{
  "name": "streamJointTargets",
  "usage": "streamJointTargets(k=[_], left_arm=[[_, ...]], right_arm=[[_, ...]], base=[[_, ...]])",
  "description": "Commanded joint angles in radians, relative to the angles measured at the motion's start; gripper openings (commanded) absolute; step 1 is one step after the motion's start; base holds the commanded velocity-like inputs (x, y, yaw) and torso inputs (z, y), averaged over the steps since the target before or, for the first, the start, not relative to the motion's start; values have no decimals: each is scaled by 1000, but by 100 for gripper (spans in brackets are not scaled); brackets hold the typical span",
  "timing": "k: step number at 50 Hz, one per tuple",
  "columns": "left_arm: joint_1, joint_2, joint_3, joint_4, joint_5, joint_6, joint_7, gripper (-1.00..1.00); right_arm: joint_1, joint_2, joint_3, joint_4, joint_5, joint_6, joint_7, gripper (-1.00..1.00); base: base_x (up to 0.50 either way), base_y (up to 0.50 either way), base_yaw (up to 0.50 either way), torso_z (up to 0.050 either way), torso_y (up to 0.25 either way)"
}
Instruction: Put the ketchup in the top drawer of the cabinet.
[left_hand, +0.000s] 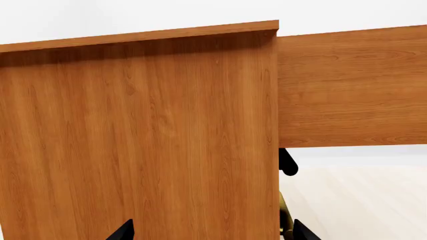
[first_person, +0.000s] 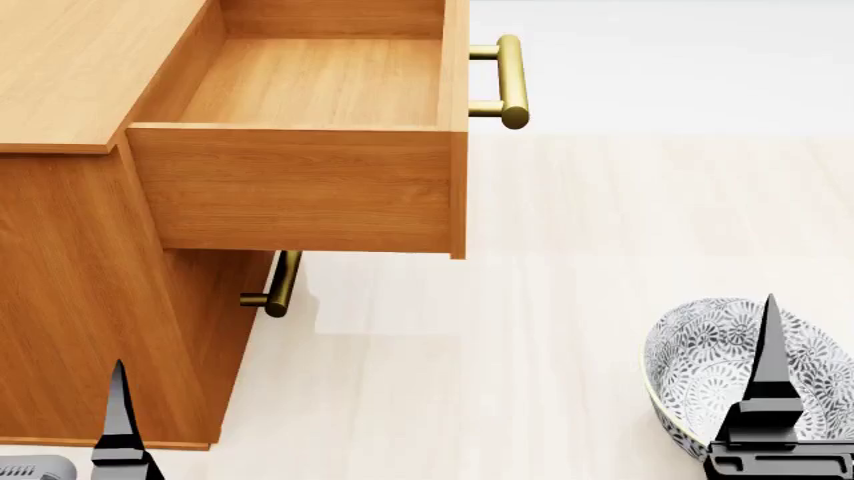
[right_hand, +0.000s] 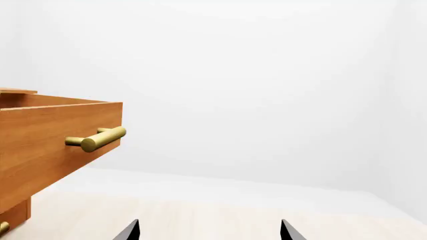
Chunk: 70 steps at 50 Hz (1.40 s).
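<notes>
Cabinet (first_person: 80, 250) first, since I place everything by it: its top drawer (first_person: 307, 185) stands pulled well out from the front, and from the head camera I look down into a bare wooden interior. Its brass handle (first_person: 511, 82) juts from the drawer front, away from the cabinet. Below the open drawer, the lower drawer's handle (first_person: 280, 285) shows against the cabinet face. I cannot find the ketchup in any of my three views, so I cannot say where it sits. A patterned bowl (first_person: 707, 375) rests on the pale floor (first_person: 534, 330), well apart from the cabinet on the side the drawer opens toward. My right hand (right_hand: 209, 230) hovers over that bowl, fingers spread apart and holding nothing; its wrist camera faces the blank white wall, with the drawer front and handle (right_hand: 97, 140) only at the left edge. My left hand (left_hand: 212, 231) sits close against the cabinet's side panel (left_hand: 133, 140), fingers likewise spread wide and not gripping anything
</notes>
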Motion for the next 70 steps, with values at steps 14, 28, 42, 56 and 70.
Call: streamJointTargets(k=[14, 28, 42, 56, 70], left_arm=[[-13, -4, 14, -31, -5, 6, -10, 100], [-16, -8, 14, -35, -10, 3, -20, 100], [-21, -12, 14, -68, -17, 24, -21, 100], [-32, -13, 23, -84, -23, 23, -24, 100], [-35, -15, 28, -91, -25, 26, -31, 100]], right_arm=[[-185, 9, 202, 137, 59, -132, -168, 100], [-429, -112, 359, 161, 80, -316, -338, 100], [-395, -83, 369, 212, 149, -250, -321, 100], [-403, -100, 341, 221, 104, -275, -334, 100], [-423, -123, 304, 212, 75, -300, -366, 100]], base=[[0, 0, 0, 0, 0], [0, 0, 0, 0, 0], [0, 0, 0, 0, 0], [0, 0, 0, 0, 0], [0, 0, 0, 0, 0]])
